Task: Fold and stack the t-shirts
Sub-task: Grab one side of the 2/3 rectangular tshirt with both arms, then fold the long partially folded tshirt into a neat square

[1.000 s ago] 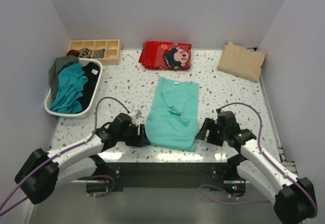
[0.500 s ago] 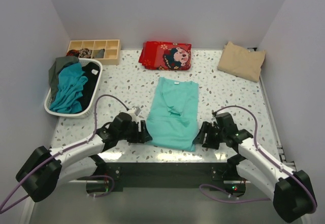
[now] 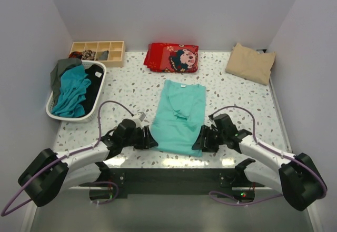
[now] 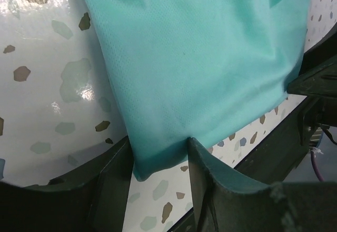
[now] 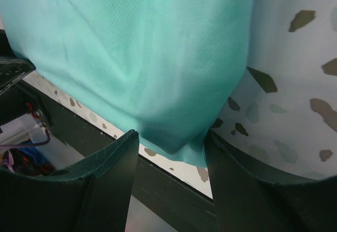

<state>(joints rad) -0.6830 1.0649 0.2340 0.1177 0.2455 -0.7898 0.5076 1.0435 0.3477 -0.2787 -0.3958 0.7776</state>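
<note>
mint t-shirt (image 3: 179, 117) (image 4: 200, 58) (image 5: 131, 42): lies flat on the speckled table (image 3: 131, 87), sides folded in to a long strip. The end with the white neck label (image 3: 183, 85) points away from the arm bases and the hem end lies at the table's near edge.
left gripper (image 3: 149, 138) (image 4: 158, 143): at the near-left corner of the mint t-shirt. Its fingers (image 4: 113, 174) stand part-way apart, one on each side of the corner, with cloth in the gap. No pinch shows.
right gripper (image 3: 202, 139) (image 5: 171, 135): at the near-right corner of the mint t-shirt, set the same way, with jaws apart and the corner between them.
beige t-shirt (image 3: 250, 62): folded, beyond and right of the mint t-shirt, well apart.
basket (image 3: 73, 119): left of the mint t-shirt, well apart. It holds a crumpled teal t-shirt (image 3: 71, 92), black t-shirt (image 3: 96, 83) and grey-green t-shirt (image 3: 62, 66).
red printed cloth (image 3: 172, 57): just beyond the neck end of the mint t-shirt, not touching.
wooden tray (image 3: 113, 62): beyond and left of the mint t-shirt, just beside the basket. Contents are too small to tell.
hidden: the top view hides both sets of fingertips under the gripper bodies. The wrist views cut off all but the hem end. Whether any finger reaches under the cloth cannot be told.
</note>
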